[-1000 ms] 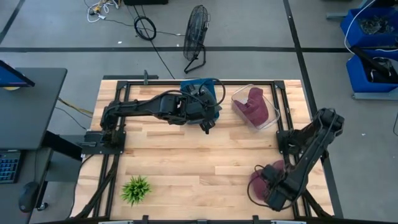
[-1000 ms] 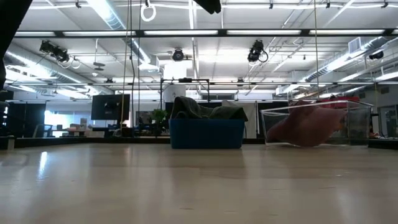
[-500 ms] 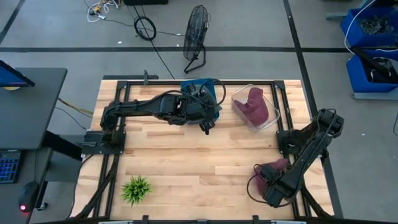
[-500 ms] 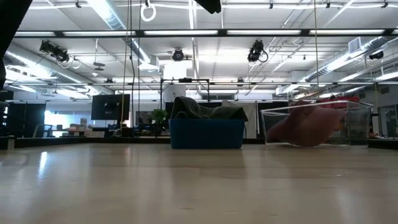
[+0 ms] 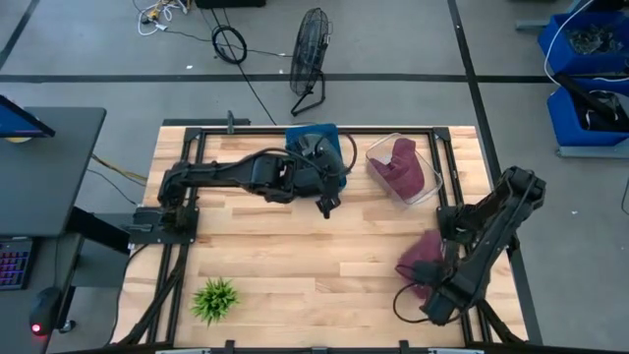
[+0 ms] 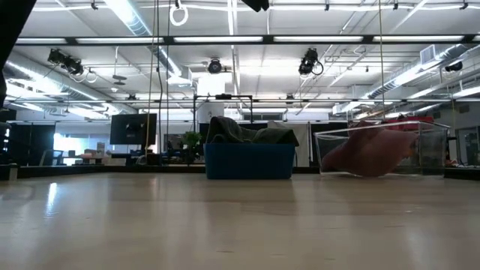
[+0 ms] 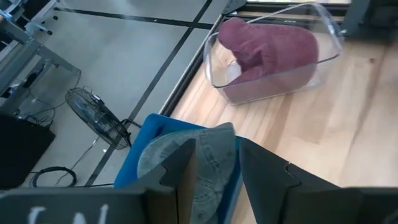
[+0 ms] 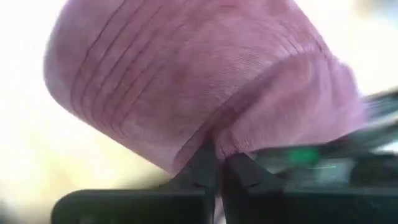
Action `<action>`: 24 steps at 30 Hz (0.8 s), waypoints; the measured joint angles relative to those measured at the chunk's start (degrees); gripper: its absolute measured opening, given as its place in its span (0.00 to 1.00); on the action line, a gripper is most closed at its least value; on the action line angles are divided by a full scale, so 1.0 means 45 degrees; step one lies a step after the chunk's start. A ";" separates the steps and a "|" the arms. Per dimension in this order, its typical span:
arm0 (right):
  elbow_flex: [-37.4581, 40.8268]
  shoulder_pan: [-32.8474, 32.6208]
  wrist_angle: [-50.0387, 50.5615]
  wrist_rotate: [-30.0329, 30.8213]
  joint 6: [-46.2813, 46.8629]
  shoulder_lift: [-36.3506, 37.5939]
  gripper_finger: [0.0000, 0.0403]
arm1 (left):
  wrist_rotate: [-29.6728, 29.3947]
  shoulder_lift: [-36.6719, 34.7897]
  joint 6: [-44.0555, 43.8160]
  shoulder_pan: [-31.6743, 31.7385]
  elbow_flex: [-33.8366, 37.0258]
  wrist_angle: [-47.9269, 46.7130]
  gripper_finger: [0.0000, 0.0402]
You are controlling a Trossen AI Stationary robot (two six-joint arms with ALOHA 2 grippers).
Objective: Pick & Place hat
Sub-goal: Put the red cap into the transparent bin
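A maroon ribbed hat [image 5: 421, 254] is at the table's near right, and my right gripper [image 5: 432, 270] is shut on it; in the right wrist view the hat [image 8: 186, 81] fills the picture. A second maroon hat [image 5: 400, 162] lies in a clear container [image 5: 425, 187] at the far right. A grey hat [image 7: 186, 155] lies in a blue bin [image 5: 313, 136] at the far middle. My left gripper [image 7: 217, 171] hovers open above the bin, its fingers apart over the grey hat without touching it. My right gripper pinches a fold at the edge of the hat's cuff [image 8: 214, 140] between its two shut fingers. The hat's crown bulges out beyond the fingertips [image 8: 202, 165]. Whether the hat is clear of the table, I cannot tell.
A small green plant [image 5: 214, 300] stands at the near left. Bare wood [image 5: 314, 246] spreads across the table's middle. Black frames hold the arm bases at the left [image 5: 172, 211] and right [image 5: 462, 221]. A fan [image 5: 310, 54] stands on the floor beyond the far edge.
My right gripper has moved from the table's near edge toward the far edge. The maroon hat has come with it and is now more stretched out than before.
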State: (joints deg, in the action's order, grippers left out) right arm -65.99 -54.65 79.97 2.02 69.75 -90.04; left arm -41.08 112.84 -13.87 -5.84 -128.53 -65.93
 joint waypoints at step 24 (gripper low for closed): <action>-0.1322 0.6160 0.2229 1.3452 -1.6170 0.3387 0.01 | -0.1325 -0.2385 -0.2456 -0.1896 -0.0010 -0.0370 0.31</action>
State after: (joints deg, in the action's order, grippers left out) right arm -71.94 -26.93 90.00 62.56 -3.01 -74.80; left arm -47.04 102.11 -24.92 -14.37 -128.57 -67.59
